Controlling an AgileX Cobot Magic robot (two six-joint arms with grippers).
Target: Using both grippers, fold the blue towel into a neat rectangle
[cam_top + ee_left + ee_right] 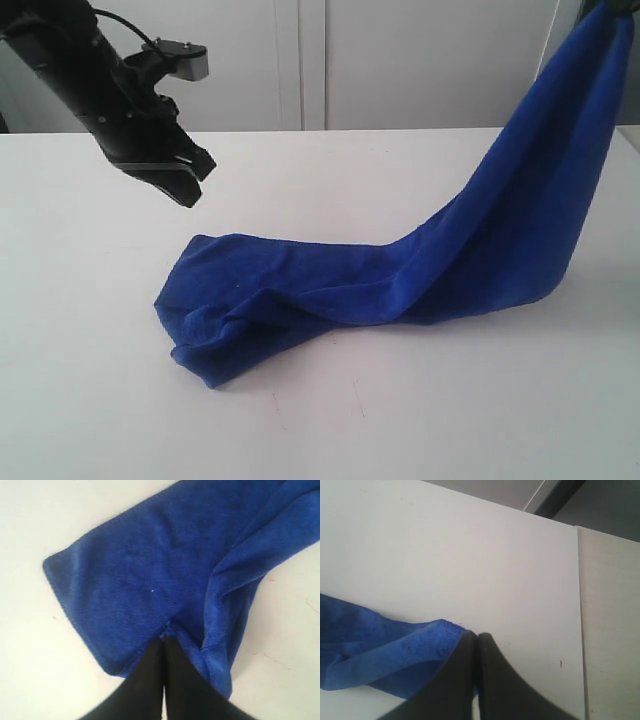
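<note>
Exterior view: soft, limp blue towel point(420, 270) hangs pinched in right gripper point(477, 636); closed, empty left gripper point(189, 186) should take its seven o'clock corner

The exterior view's top edge cuts off the raised blue towel point(530, 190) and right tool point(476, 637).
</note>
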